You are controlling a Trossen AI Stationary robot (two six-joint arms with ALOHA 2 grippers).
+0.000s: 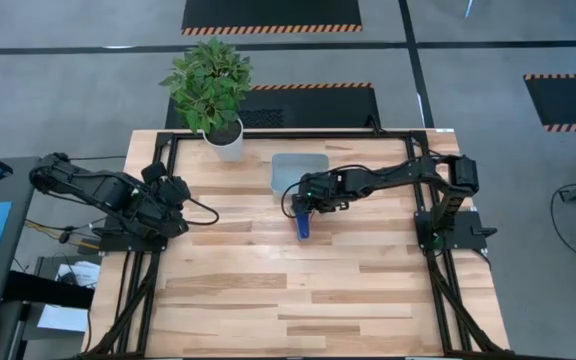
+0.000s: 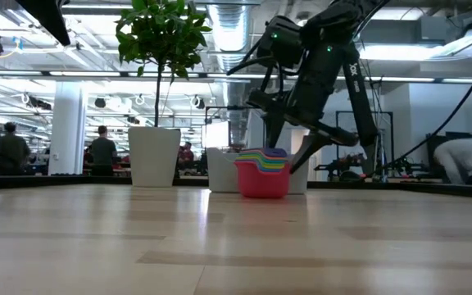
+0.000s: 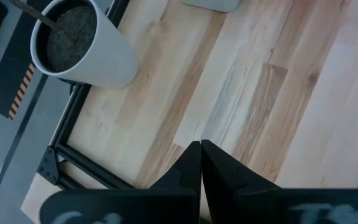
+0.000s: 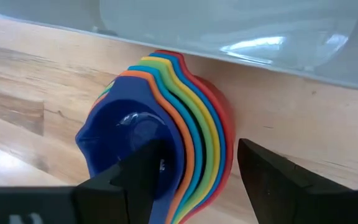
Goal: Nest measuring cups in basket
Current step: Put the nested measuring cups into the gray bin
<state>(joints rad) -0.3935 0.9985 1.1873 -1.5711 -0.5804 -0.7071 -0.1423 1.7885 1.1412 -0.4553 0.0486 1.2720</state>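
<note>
The left gripper [image 1: 175, 192] waits at the table's left edge, well apart from the work, its fingers [image 3: 197, 168] clenched on nothing. Near it along the table's far edge stands the plant pot [image 1: 224, 140], which has no part in the job.

The basket [image 1: 299, 172] sits at the table's far middle, and the cups [image 1: 303, 222] lie on the wood just beside its near wall — not in it. They are already nested, dark blue innermost, then orange, light blue, green, yellow, blue and red outermost, as the right wrist view shows [image 4: 160, 124]. In the low view the stack [image 2: 262, 170] stands upright on the table in front of the basket.

The right gripper [image 4: 197, 168] hovers over the stack with its fingers released — one tip over the dark blue bowl, the other outside the red wall. So the step in hand, as I judge it, is to grasp the whole stack and lift it into the basket.

To do it well, the gripper should come down until the fingers straddle all the walls at once, then close firmly, so that no outer cup is left behind. A pinch on the inner cups alone would likely pull them out of the nest. The lift must clear the basket's rim before moving across; the basket is light and may slide if bumped. Lower well inside and release low, so the stack lands upright.
</note>
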